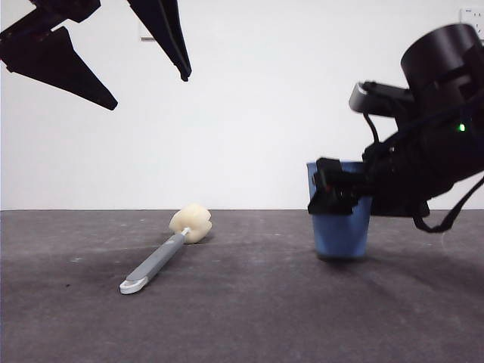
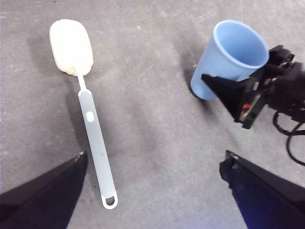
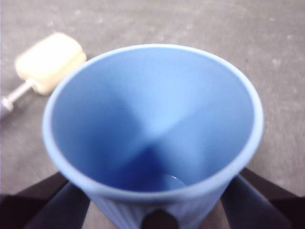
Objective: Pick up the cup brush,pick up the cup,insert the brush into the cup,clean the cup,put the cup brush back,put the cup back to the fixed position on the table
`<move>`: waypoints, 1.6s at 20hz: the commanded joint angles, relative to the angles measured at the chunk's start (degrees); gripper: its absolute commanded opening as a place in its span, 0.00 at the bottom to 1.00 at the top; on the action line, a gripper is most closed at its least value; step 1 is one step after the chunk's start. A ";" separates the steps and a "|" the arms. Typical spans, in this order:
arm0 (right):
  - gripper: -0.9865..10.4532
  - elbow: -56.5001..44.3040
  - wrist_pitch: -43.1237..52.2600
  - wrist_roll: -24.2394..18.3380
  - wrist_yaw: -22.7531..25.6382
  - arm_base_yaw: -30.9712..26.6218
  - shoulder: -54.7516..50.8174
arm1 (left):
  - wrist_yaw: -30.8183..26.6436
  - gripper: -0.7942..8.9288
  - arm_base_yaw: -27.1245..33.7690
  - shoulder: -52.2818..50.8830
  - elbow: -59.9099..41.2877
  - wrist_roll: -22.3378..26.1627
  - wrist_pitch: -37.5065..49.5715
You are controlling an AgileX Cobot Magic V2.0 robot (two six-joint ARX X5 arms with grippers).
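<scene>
Right hand (image 1: 338,193) gripping cup (image 1: 340,231), left hand (image 1: 147,89) high, open

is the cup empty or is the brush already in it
Empty. The right wrist view looks straight into the cup and shows only bare blue inside; the cup brush lies flat on the table.

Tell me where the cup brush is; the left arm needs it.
The cup brush lies flat on the table, left of the cup in the front view, below the open left gripper.
</scene>
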 commanded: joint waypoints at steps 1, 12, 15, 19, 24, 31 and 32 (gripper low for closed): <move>0.07 -0.61 1.01 -1.20 -1.40 -0.44 2.19 | -0.15 0.57 -0.22 0.13 -0.46 0.85 -0.02; 0.44 -0.59 2.12 -1.53 -1.29 -0.35 1.97 | -1.60 0.57 -0.22 0.13 -0.46 1.77 -0.94; 0.54 -0.59 1.95 -1.53 -1.27 -0.37 0.39 | -1.57 0.57 -0.22 0.13 -0.46 1.88 -0.92; 0.56 -0.59 0.94 -1.49 -1.29 -0.37 -2.16 | -1.57 0.57 -0.22 0.13 -0.46 1.92 -1.53; 0.56 -0.59 -8.81 -1.33 -1.27 -0.35 -8.37 | -1.55 0.57 -0.22 0.13 -0.46 1.95 -2.86; 0.56 -0.57 -37.92 4.02 -1.53 0.57 -33.59 | -1.53 0.57 -0.22 0.13 -0.46 4.94 -6.29; 0.56 -0.50 -42.82 5.22 -1.53 1.25 -37.99 | -1.46 0.57 -0.22 0.13 -0.46 5.40 -6.97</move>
